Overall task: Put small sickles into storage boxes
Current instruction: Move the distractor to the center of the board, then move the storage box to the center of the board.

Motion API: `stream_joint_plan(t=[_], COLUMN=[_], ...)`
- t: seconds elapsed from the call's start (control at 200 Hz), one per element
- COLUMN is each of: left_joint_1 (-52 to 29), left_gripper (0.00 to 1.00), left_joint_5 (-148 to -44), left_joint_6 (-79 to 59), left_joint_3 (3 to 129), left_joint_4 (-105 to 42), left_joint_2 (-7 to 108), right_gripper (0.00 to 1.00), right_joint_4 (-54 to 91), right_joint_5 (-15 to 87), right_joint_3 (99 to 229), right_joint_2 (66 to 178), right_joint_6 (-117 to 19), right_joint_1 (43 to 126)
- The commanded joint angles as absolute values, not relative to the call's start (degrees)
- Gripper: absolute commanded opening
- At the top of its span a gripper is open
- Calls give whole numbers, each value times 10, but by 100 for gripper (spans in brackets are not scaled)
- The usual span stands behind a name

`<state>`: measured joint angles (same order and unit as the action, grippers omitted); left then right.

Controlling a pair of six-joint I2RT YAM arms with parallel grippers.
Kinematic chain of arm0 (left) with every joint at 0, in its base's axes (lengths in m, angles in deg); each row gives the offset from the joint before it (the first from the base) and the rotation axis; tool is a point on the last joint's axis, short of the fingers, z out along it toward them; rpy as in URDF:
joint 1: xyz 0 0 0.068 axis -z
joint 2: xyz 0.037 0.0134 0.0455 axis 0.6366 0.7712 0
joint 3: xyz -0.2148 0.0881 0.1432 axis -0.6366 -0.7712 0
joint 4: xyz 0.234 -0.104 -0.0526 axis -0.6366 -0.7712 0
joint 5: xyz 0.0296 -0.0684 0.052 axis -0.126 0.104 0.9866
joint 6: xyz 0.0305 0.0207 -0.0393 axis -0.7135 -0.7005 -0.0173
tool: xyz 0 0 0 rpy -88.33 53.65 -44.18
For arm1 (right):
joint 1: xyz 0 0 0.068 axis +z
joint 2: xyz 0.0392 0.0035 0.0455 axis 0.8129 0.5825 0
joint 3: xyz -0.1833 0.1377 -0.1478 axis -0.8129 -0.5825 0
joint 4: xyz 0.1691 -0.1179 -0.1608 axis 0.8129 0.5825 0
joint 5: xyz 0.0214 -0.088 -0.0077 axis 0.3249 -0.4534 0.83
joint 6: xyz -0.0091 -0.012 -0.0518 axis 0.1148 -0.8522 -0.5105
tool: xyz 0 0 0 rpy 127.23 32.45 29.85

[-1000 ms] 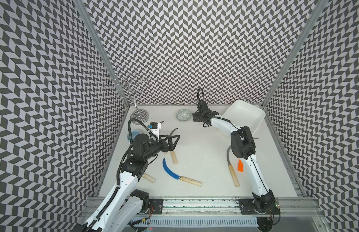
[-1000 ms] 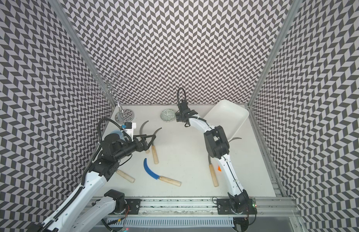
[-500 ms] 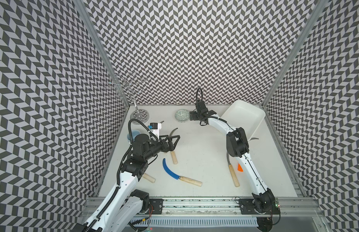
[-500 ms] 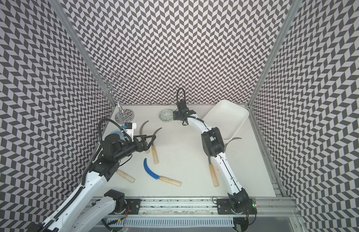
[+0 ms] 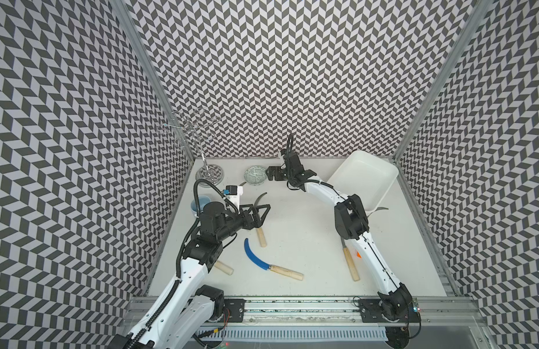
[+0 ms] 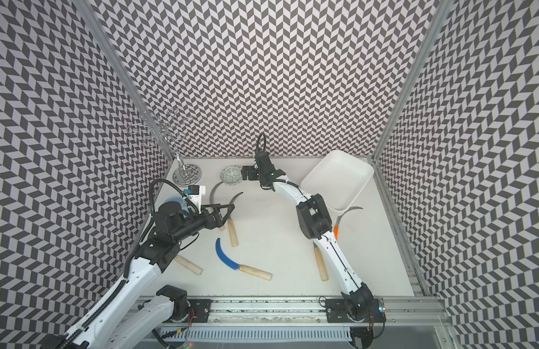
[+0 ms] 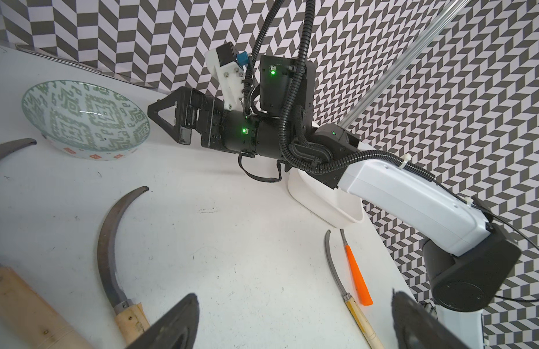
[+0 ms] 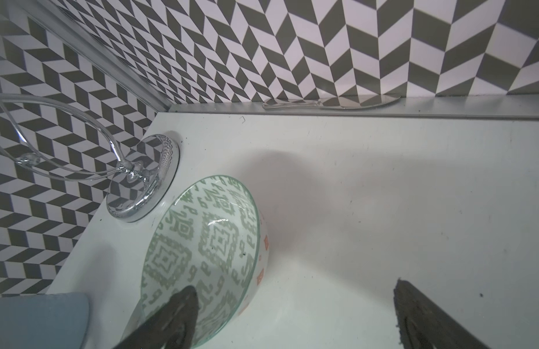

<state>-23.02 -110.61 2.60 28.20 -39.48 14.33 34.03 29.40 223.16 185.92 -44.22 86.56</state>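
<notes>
Curved blue sickle (image 5: pixel 263 266), pale wooden handle

Walls (image 5: pixel 292 75): dark grey and white chevron pattern on all sides. Table (image 5: pixel 292 217): plain white, faint scuffs. Storage tray (image 5: pixel 361 181): plain white. Bowl (image 8: pixel 207 241): pale, green geometric motifs inside (small orange squares on outer wall). Mug (image 5: pixel 204 201): light blue. Blue-bladed sickle (image 5: pixel 263 265): pale wooden handle. Orange-handled sickle (image 7: pixel 357 278): bright orange grip, grey metal above it. Grey-bladed sickles (image 7: pixel 104 241): dull dark grey blades, pale wood handles.
</notes>
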Motion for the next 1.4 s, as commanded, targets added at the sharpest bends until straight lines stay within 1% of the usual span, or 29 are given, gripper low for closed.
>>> stream_joint_plan(t=[0.0, 0.06, 0.155, 0.255, 0.346, 0.451, 0.561, 0.611, 0.676, 0.721, 0.846, 0.886, 1.012, 1.112, 1.177, 1.237, 1.267, 1.312, 1.352, 1.377, 1.397], left_joint_1=[-230, -231, -234, -237, -239, -238, -238, -239, -239, -239, -239, -239, -239, -239, -239, -239, -239, -241, -241, -241, -242], left_gripper=[100, 100, 99, 99, 100, 100, 100, 99, 99, 100, 100, 100, 99, 99, 99, 100, 100, 100, 100, 100, 100], left_joint_5=[-1104, -1105, -1106, -1108, -1110, -1113, -1115, -1114, -1114, -1115, -1116, -1117, -1119, -1121, -1120, -1121, -1121, -1121, -1122, -1122, -1123], left_joint_6=[19, 21, 23, 25, 25, 26, 26, 26, 25, 25, 25, 25, 27, 27, 27, 28, 28, 29, 29, 30, 30], left_joint_3=[282, 281, 277, 274, 274, 274, 274, 274, 274, 273, 274, 273, 272, 271, 271, 271, 271, 270, 268, 268, 268], left_joint_4=[-381, -378, -373, -371, -369, -367, -368, -368, -369, -368, -368, -368, -365, -365, -364, -363, -363, -362, -361, -360, -359], left_joint_2=[138, 137, 134, 132, 131, 132, 130, 129, 128, 127, 127, 127, 127, 129, 129, 129, 129, 129, 129, 129, 129], right_gripper=[100, 100, 100, 100, 100, 100, 100, 100, 96, 96, 88, 87, 81, 79, 71, 68, 64, 62, 55, 53, 49], right_joint_4=[300, 292, 334, 370, 412, 419, 412, 392, 366, 364, 408, 418, 410, 406, 400, 418, 430, 446, 452, 456, 456], right_joint_5=[230, 196, 134, 92, 117, 136, 200, 250, 289, 291, 288, 291, 309, 317, 326, 339, 348, 358, 372, 382, 388], right_joint_3=[2165, 2103, 2043, 1960, 1922, 1881, 1860, 1845, 1837, 1843, 1890, 1902, 1907, 1917, 1923, 1947, 1961, 1978, 1987, 1990, 1992], right_joint_2=[1756, 1693, 1600, 1506, 1463, 1439, 1445, 1453, 1469, 1486, 1541, 1555, 1584, 1602, 1615, 1633, 1642, 1653, 1662, 1667, 1670], right_joint_6=[-465, -493, -524, -515, -499, -492, -453, -438, -435, -437, -437, -435, -432, -428, -424, -420, -419, -412, -407, -403, -399], right_joint_1=[829, 815, 788, 752, 711, 679, 644, 627, 616, 614, 612, 611, 609, 608, 609, 608, 609, 608, 609, 609, 609])
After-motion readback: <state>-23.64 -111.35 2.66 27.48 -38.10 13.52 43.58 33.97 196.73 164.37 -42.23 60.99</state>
